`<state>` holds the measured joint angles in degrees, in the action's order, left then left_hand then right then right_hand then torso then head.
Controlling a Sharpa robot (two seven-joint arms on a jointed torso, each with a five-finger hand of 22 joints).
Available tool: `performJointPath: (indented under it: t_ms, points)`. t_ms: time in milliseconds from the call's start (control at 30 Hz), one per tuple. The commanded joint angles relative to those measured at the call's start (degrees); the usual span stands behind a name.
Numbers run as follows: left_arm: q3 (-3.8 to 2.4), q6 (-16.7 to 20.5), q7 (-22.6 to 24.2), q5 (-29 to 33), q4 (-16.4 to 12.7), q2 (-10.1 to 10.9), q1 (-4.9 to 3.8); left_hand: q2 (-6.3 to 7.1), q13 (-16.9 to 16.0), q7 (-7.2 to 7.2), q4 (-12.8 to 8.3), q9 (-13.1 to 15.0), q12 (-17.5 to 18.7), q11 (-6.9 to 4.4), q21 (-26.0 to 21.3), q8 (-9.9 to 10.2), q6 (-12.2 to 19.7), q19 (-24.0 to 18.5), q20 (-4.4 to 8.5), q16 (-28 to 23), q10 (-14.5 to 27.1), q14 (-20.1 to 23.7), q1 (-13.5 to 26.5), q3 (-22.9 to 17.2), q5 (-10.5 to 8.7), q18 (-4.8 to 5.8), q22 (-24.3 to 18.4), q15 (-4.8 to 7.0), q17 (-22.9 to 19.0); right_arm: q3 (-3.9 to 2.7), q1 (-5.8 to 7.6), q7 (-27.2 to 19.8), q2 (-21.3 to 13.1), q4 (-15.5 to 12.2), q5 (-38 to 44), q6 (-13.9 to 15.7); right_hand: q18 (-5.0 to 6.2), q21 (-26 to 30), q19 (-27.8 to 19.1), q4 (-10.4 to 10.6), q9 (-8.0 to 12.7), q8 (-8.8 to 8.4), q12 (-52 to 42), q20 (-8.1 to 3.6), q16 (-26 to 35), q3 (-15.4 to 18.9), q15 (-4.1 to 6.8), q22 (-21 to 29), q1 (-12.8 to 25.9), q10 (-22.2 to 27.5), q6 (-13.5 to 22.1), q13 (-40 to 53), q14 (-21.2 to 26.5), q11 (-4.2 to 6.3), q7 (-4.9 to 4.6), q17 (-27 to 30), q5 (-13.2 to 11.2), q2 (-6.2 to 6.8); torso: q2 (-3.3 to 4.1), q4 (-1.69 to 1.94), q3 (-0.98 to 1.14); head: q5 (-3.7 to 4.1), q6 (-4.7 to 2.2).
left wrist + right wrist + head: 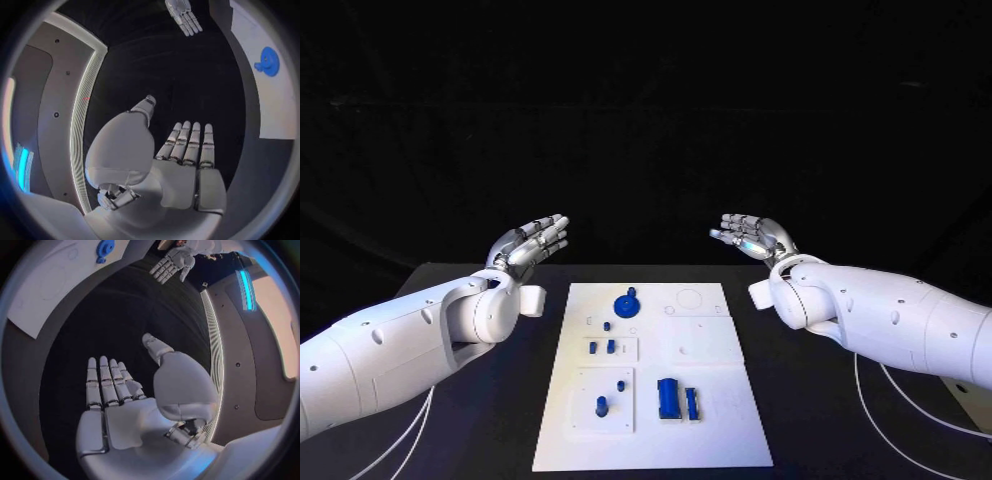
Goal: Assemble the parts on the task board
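Beside task board (733,400), open tabletop (834,420)

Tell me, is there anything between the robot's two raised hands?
No. In the head view, the left hand and right hand hover open with only dark, bare space between them; the white board with its blue parts lies nearer the robot.

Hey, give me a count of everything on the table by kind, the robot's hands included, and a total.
task board: 1
round blue part: 1
small blue parts: 5, as far as the head view shows
long blue blocks: 2
hands: 2, the left hand and the right hand, both empty
Total: 11
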<state>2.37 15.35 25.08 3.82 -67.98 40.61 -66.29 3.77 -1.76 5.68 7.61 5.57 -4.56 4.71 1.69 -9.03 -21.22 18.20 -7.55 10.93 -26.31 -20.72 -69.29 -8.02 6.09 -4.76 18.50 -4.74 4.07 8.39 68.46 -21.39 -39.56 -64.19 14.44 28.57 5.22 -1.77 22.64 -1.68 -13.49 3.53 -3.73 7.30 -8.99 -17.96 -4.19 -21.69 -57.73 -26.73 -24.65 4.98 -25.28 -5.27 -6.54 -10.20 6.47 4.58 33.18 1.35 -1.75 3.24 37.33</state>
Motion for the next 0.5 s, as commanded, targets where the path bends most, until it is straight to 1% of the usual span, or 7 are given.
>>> performJointPath:
  t_ms: [33, 133, 167, 233, 267, 433, 500]
  points:
    - [-0.20, 2.4, 0.4, -0.4, -1.8, 0.1, 0.42, -3.77, 1.8, -5.68, -7.6, -5.6, 4.6, -4.71, -1.7, 9.0, 21.2, -18.2, 7.55, -10.9, 26.3, 20.7, 22.1, 8.0, -6.09, 4.76, -18.5, 4.74, -4.1, -0.54, -0.66, -0.7, -0.4, -2.0, -1.0, 1.6, -5.22, 1.8, -22.6, 1.7, 13.5, -3.53, 3.7, -7.30, 9.0, 18.0, 4.19, 21.7, 57.7, 26.7, 24.7, -5.0, 25.3, 5.27, 6.54, 10.2, -6.5, -4.58, -0.71, -0.52, 0.61, -1.11, -1.01]
    - [-0.44, 5.3, 0.9, -0.8, -4.0, 0.6, 1.05, -3.77, 1.8, -5.68, -7.6, -5.6, 4.6, -4.71, -1.7, 9.0, 21.2, -18.2, 7.55, -10.9, 26.3, 20.7, 27.5, 8.0, -6.09, 4.76, -18.5, 4.74, -4.1, -1.50, -1.60, -1.7, -1.0, -5.0, -2.6, 3.3, -5.22, 1.8, -22.6, 1.7, 13.5, -3.53, 3.7, -7.30, 9.0, 18.0, 4.19, 21.7, 57.7, 26.7, 24.7, -5.0, 25.3, 5.27, 6.54, 10.2, -6.5, -4.58, -1.44, -0.99, 1.25, -2.30, -2.10]
    - [-0.54, 6.5, 1.1, -0.9, -4.9, 0.7, 1.31, -3.77, 1.8, -5.68, -7.6, -5.6, 4.6, -4.71, -1.7, 9.0, 21.2, -18.2, 7.55, -10.9, 26.3, 20.7, 69.3, 8.0, -6.09, 4.76, -18.5, 4.74, -4.1, -1.90, -1.99, -2.1, -1.2, -6.2, -3.3, 4.0, -5.22, 1.8, -22.6, 1.7, 13.5, -3.53, 3.7, -7.30, 9.0, 18.0, 4.19, 21.7, 57.7, 26.7, 24.7, -5.0, 25.3, 5.27, 6.54, 10.2, -6.5, -4.58, -1.62, -1.10, 1.41, -2.61, -2.37]
    - [-0.83, 10.0, 1.7, -1.4, -7.6, 1.3, 2.07, -3.77, 1.8, -5.68, -7.6, -5.6, 4.6, -4.71, -1.7, 9.0, 21.2, -18.2, 7.55, -10.9, 26.3, 20.7, 69.3, 8.0, -6.09, 4.76, -18.5, 4.74, -4.1, -3.06, -3.11, -3.2, -1.9, -9.7, -5.3, 6.1, -5.22, 1.8, -22.6, 1.7, 13.5, -3.53, 3.7, -7.30, 9.0, 18.0, 4.19, 21.7, 57.7, 26.7, 24.7, -5.0, 25.3, 5.27, 6.54, 10.2, -6.5, -4.58, -1.92, -1.30, 1.67, -3.10, -2.83]
    - [-0.89, 10.8, 1.8, -1.5, -8.2, 1.4, 2.24, -3.77, 1.8, -5.68, -7.6, -5.6, 4.6, -4.71, -1.7, 9.0, 21.2, -18.2, 7.55, -10.9, 26.3, 20.7, 69.3, 8.0, -6.09, 4.76, -18.5, 4.74, -4.1, -3.32, -3.37, -3.4, -2.1, -10.5, -5.8, 6.5, -5.22, 1.8, -22.6, 1.7, 13.5, -3.53, 3.7, -7.30, 9.0, 18.0, 4.19, 21.7, 57.7, 26.7, 24.7, -5.0, 25.3, 5.27, 6.54, 10.2, -6.5, -4.58, -1.95, -1.32, 1.70, -3.16, -2.88]
    - [-1.63, 19.8, 3.3, -2.7, -15.1, 2.7, 4.19, -3.77, 1.8, -5.68, -7.6, -5.6, 4.6, -4.71, -1.7, 9.0, 21.2, -18.2, 7.55, -10.9, 26.3, 20.7, 69.3, 8.0, -6.09, 4.76, -18.5, 4.74, -4.1, -6.09, -6.06, -6.2, -3.7, -18.8, -10.5, 11.5, -5.22, 1.8, -22.6, 1.7, 13.5, -3.53, 3.7, -7.30, 9.0, 18.0, 4.19, 21.7, 57.7, 26.7, 24.7, -5.0, 25.3, 5.27, 6.54, 10.2, -6.5, -4.58, -2.00, -1.35, 1.75, -3.24, -2.95]
    - [-1.85, 22.5, 3.7, -3.0, -17.1, 3.1, 4.77, -3.77, 1.8, -5.68, -7.6, -5.6, 4.6, -4.71, -1.7, 9.0, 21.2, -18.2, 7.55, -10.9, 26.3, 20.7, 69.3, 8.0, -6.09, 4.76, -18.5, 4.74, -4.1, -6.86, -6.80, -6.9, -4.2, -21.1, -11.8, 12.8, -5.22, 1.8, -22.6, 1.7, 13.5, -3.53, 3.7, -7.30, 9.0, 18.0, 4.19, 21.7, 57.7, 26.7, 24.7, -5.0, 25.3, 5.27, 6.54, 10.2, -6.5, -4.58, -2.00, -1.35, 1.75, -3.24, -2.95]
